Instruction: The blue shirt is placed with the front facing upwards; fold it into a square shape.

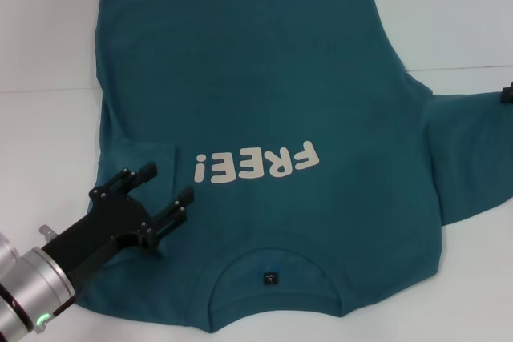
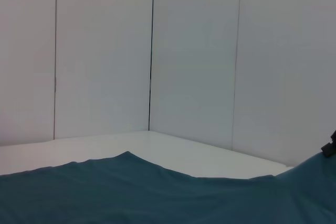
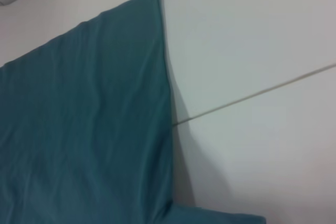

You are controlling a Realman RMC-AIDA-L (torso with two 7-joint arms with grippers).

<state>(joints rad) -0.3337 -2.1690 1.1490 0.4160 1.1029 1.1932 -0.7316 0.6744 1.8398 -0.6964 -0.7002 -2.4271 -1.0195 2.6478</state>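
- Shirt: the blue shirt (image 1: 264,102) lies spread on the white desk (image 1: 48,142), front up, its neck toward the robot and its hem at the far edge.
- Cream "FREE!" lettering (image 1: 256,164) reads upside down in the head view; a small dark neck label (image 1: 271,279) sits inside the collar.
- Its sleeve on the robot's left is folded in over the body (image 1: 148,158); the sleeve on the right (image 1: 469,158) is held up off the desk by its end.
- Left gripper (image 1: 167,188) hovers over the folded-in sleeve by the shoulder, its black fingers (image 1: 170,218) parted with nothing between them.
- Right gripper (image 1: 506,92) shows only as a dark sliver at the picture's edge, closed on the end of the raised sleeve.
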